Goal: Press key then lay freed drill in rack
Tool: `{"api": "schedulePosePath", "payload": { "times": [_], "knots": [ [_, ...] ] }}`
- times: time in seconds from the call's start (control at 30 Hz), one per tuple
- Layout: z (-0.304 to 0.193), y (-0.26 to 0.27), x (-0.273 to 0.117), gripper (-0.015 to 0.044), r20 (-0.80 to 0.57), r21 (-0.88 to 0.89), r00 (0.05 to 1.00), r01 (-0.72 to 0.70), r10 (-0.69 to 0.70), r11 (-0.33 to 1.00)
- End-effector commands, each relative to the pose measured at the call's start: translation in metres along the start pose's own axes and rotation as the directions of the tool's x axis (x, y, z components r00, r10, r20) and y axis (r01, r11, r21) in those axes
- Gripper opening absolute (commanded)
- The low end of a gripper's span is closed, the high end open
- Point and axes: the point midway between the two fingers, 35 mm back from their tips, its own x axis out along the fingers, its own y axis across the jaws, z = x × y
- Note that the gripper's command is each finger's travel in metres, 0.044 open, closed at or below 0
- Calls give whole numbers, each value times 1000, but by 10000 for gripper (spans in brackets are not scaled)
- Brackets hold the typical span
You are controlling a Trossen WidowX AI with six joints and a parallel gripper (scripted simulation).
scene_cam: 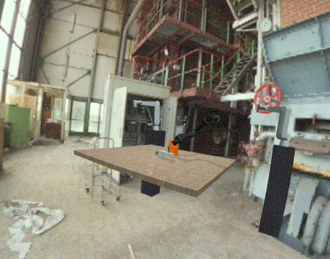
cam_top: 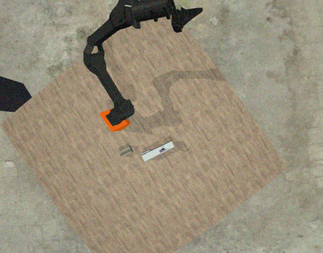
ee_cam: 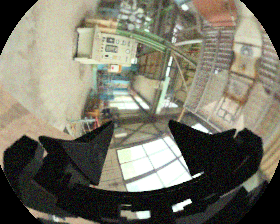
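Jaws of the black arm [cam_top: 109, 84] [scene_cam: 194, 133] stand widely spread, far from its orange base [cam_top: 116, 126] [scene_cam: 173, 149] on the wooden surface [cam_top: 167, 203] [scene_cam: 171, 172]. Near that base lie a grey piece [cam_top: 126, 151] [scene_cam: 156, 152] and, a little farther from it, a pale bar [cam_top: 151, 154] [scene_cam: 165, 154] with a dark upright pin [cam_top: 162, 150] [scene_cam: 168, 149]; which is drill or key, I cannot tell.

Black arm [cam_top: 108, 84] [scene_cam: 198, 130] in a crooked reach, tool [cam_top: 112, 119] [scene_cam: 174, 142] [ee_cam: 141, 123] foremost, its two dark fingers wide apart.
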Motion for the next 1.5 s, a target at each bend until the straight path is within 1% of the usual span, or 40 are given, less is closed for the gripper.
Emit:
{"api": "schedulePosePath", "payload": {
  "times": [0.0,0.27,0.33,0.47,0.57,0.7,0.83,0.93,1.0,1.1,1.23,1.37,1.47],
  "knots": [
    [0,0,0,374,0,0,1000,0,0,1000],
    [-2,1,2,164,-6,2,1000,-6,6,1000],
    [-19,13,15,111,-57,20,997,-50,51,999],
    [-72,47,48,6,-203,93,961,-169,185,981],
    [-113,72,65,0,-304,165,910,-240,281,957],
    [-173,110,76,0,-425,286,807,-311,410,907],
    [-228,147,75,0,-516,410,675,-346,528,844],
    [-253,165,71,0,-549,473,601,-349,580,809],
    [-280,182,65,0,-579,546,512,-335,635,768],
    [-321,209,48,0,-602,658,361,-281,712,699],
    [-368,240,19,0,-585,781,161,-154,795,605],
    [-407,271,-25,0,-497,865,-52,47,866,499],
    [-428,289,-58,0,-396,874,-180,227,901,429]
  ]
}}
